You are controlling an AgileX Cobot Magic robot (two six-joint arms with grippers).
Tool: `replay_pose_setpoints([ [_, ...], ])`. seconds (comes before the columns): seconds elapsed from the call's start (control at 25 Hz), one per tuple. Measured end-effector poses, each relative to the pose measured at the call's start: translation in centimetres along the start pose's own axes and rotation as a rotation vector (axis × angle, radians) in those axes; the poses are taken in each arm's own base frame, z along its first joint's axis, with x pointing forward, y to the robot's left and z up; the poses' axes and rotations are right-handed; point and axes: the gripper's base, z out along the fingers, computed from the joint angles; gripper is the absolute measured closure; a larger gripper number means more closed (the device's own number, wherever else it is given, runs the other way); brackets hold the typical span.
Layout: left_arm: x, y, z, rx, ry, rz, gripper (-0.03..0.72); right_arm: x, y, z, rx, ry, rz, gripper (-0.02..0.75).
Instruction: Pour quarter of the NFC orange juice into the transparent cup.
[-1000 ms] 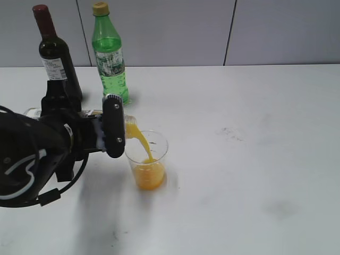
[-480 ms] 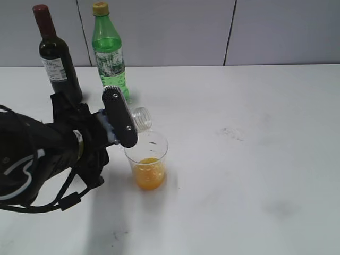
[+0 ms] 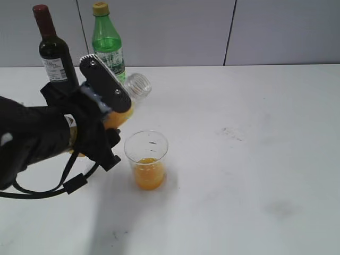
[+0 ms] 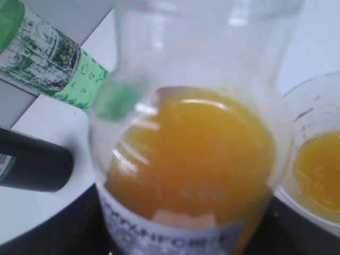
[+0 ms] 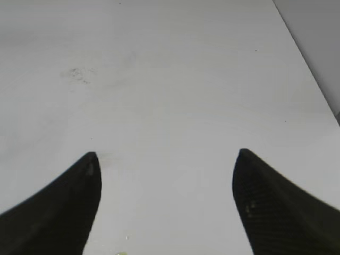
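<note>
My left gripper [image 3: 109,101] is shut on the NFC orange juice bottle [image 3: 130,95], a small clear capless bottle. It holds the bottle tilted, mouth up to the right, above and left of the transparent cup [image 3: 146,159]. The bottle fills the left wrist view [image 4: 191,149] with orange juice in its lower part. The cup stands on the white table with orange juice in its bottom third; it also shows at the right edge of the left wrist view [image 4: 319,164]. My right gripper [image 5: 166,175] is open and empty over bare table; it is out of the exterior view.
A dark wine bottle [image 3: 53,53] and a taller green bottle with a yellow cap [image 3: 109,45] stand at the back left, just behind my left arm. The white table [image 3: 255,133] stretches to the right of the cup, with faint smudges.
The bottle was pouring juice into the cup; the stream has stopped. My left gripper has rotated the bottle back towards upright and lifted it up and away from the cup's rim.
</note>
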Motion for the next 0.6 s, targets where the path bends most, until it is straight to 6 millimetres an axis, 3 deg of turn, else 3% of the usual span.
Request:
replay_pose_setpoints([
  [0.4,0.9,4.8,1.0,0.186,-0.102,-0.237,0.212,0.0,0.0,0.0,0.000,0.000,0.000,0.148],
  [0.6,-0.2,8.1,1.7,0.222,-0.168,-0.314,0.212,0.0,0.0,0.0,0.000,0.000,0.000,0.148],
])
